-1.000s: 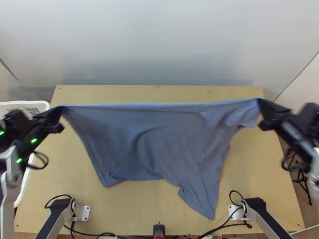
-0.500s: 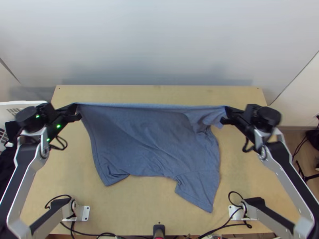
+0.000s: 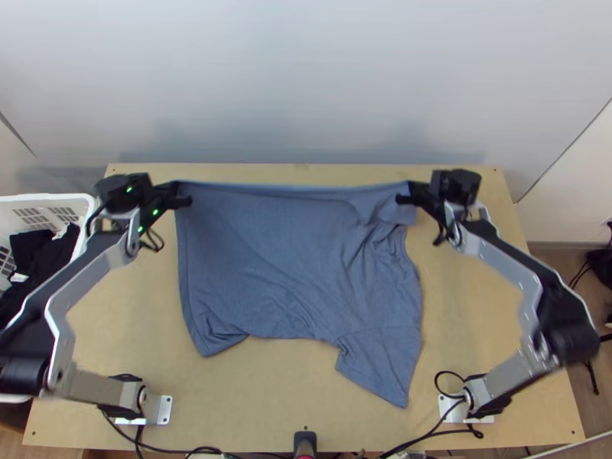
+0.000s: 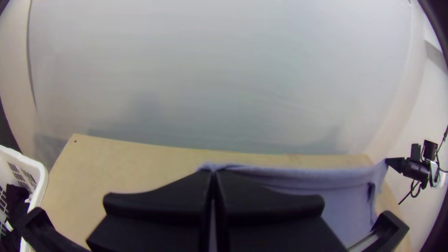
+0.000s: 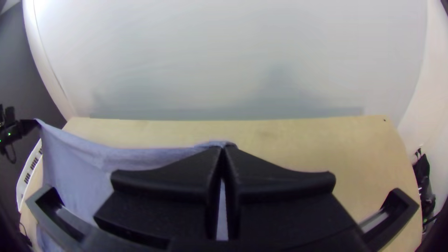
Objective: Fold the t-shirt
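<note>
Fingers of both grippers pinch the blue t-shirt's (image 3: 283, 260) far edge.

Look left now, to a white slatted basket (image 3: 38, 198) just beside the wooden table (image 3: 268, 382), with black cloth (image 3: 46, 256) bunched inside! Up beyond the far edge, straight to a pale wall (image 3: 306, 76), softly shadowed low down. Swing right, down to wooden floor (image 3: 547, 256) and a dark heap (image 3: 600, 268), too vague to name.

One high, steeply down — two wrist-close, toward the backdrop (image 3: 306, 84) — table (image 3: 474, 329) in all.
</note>
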